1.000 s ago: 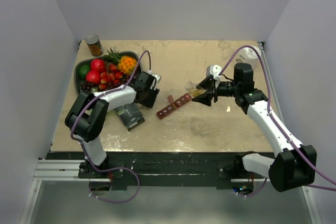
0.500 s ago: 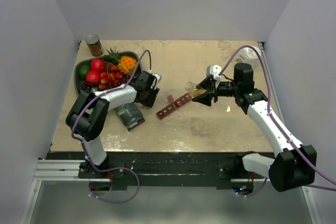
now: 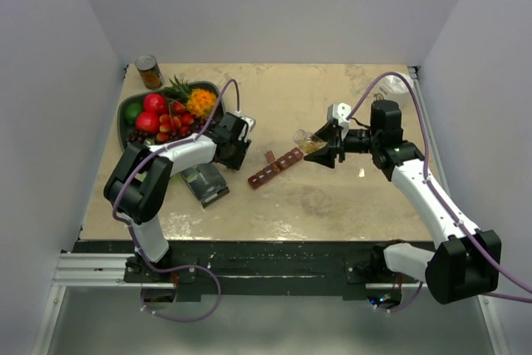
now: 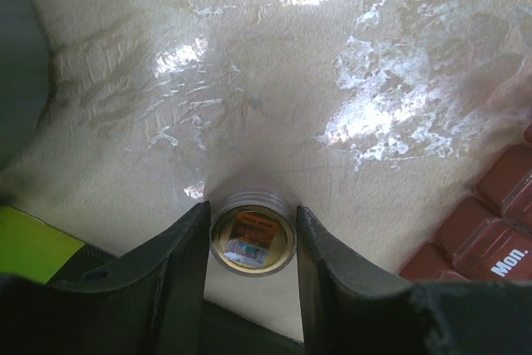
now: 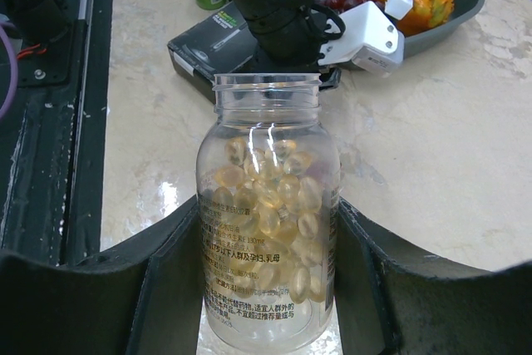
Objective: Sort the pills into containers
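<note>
Right wrist view: the right gripper (image 5: 266, 214) is clamped on the clear bottle (image 5: 268, 305). The bottle's mouth is uncapped, and yellowish pills (image 5: 264, 197) fill its middle. From above, it hangs tilted over the table (image 3: 332, 197), mouth beside the far end of the dark red pill organizer (image 3: 277, 165). The left gripper (image 4: 252, 214) pinches a round labelled cap (image 4: 252, 243) on the tabletop. The organizer's edge is near, the fruit bowl (image 3: 125, 110) close behind.
</note>
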`<state>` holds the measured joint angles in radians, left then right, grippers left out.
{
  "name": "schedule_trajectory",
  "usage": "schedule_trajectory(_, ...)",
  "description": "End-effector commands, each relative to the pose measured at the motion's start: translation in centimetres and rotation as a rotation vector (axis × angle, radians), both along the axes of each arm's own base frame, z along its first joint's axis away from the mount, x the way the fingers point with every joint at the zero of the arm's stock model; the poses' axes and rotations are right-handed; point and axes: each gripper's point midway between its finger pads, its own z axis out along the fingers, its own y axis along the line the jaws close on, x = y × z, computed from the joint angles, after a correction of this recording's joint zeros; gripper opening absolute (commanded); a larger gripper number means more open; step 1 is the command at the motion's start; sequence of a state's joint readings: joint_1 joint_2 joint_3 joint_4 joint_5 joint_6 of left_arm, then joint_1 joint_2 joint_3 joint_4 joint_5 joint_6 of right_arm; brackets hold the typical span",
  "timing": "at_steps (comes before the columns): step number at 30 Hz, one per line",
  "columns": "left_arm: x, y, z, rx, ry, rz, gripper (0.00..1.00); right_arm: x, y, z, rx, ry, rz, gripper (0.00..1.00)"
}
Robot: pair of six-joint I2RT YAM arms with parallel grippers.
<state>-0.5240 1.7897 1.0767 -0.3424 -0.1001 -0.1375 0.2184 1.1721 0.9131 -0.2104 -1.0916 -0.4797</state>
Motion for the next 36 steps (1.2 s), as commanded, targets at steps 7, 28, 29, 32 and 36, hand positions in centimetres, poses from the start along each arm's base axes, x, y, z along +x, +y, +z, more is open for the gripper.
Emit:
schedule_trajectory(7, 0.3, -1.8, 6.4, -0.170, -0.127, -0.021, 0.14, 0.2, -0.2, -0.5, -0.007, -0.019, 0.005, 0.04)
schedule_trajectory(28, -6.2, -9.2, 20.5, -0.836, -0.225, -0.275, 0.12, 0.6, -0.6, -2.3, -0.057, -0.008, -0.018, 0.04)
schedule_trajectory(29, -6.2, -9.6, 21.3, -0.883, -0.245, -0.284, 0.12, 0.6, -0.8, -2.5, -0.063, -0.002, -0.022, 0.04)
schedule_trajectory(32, -7.5, -10.3, 22.5, -0.970, -0.227, -0.333, 0.12, 0.6, -1.0, -2.8, -0.080, -0.006, -0.027, 0.04)
schedule_trajectory(36, -8.4, -10.8, 23.7, -1.038, -0.221, -0.370, 0.12, 0.5, -1.2, -3.3, -0.107, -0.011, -0.029, 0.04)
